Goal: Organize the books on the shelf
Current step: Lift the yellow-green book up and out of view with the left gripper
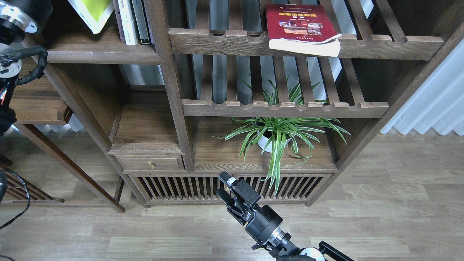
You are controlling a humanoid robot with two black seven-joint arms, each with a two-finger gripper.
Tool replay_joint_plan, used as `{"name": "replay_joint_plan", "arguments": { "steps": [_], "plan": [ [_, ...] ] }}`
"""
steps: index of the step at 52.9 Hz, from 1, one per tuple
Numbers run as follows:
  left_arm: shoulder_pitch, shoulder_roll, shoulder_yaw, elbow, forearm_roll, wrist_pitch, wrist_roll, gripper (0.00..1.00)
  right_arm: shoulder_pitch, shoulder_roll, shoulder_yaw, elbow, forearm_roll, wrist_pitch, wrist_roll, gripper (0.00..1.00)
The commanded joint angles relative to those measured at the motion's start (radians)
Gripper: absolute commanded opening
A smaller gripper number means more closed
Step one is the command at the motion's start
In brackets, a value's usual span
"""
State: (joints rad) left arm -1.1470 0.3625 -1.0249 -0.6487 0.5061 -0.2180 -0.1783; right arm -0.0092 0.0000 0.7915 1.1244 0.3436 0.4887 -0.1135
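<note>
Much of what I need is cut off. The yellow-green book [95, 12] runs out of the top edge, only its lower corner showing, tilted and leaning over the shelf [105, 57], the solid dark board at upper left. Just right of it stand thin volumes [131, 21], upright, their tops also cropped. My left arm shows only as thick joints and cable at the left edge, left of the shelf; its gripper is out of sight.

The red book [301, 27] lies flat, cover up, on the upper slatted rack [384, 47], well right of the shelf. Its long axis runs front to back, pages facing me, and its front right corner overhangs the rail.

My right gripper [225, 188] hangs far below the shelf, fingers parted and empty, near the spider plant [279, 132].
</note>
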Motion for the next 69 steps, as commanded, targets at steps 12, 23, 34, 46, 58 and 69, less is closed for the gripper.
{"name": "replay_joint_plan", "arguments": {
  "steps": [12,23,34,46,58,69],
  "plan": [
    [-0.003,-0.004,0.06,0.014,-0.001,-0.011,-0.013,0.08,0.002,0.0,0.0,0.0,-0.001,0.0,0.001,0.94],
    [-0.014,0.012,0.112,0.014,-0.001,-0.021,-0.007,0.14,0.002,0.0,0.0,0.0,-0.001,0.0,0.002,0.94],
    [-0.014,0.018,0.144,0.014,-0.001,-0.021,-0.007,0.19,0.002,0.0,0.0,0.0,-0.001,0.0,0.002,0.94],
    [-0.014,0.018,0.151,0.017,0.002,-0.018,-0.007,0.35,0.0,0.0,0.002,-0.002,-0.001,0.0,0.002,0.94],
    [-0.011,0.018,0.16,0.015,0.002,-0.017,-0.018,0.57,0.002,0.0,0.0,-0.002,-0.001,0.0,0.002,0.94],
    [-0.011,0.01,0.151,0.007,-0.001,-0.018,-0.024,0.68,0.0,0.0,0.002,-0.002,-0.001,0.0,0.002,0.94]
  ]
}}
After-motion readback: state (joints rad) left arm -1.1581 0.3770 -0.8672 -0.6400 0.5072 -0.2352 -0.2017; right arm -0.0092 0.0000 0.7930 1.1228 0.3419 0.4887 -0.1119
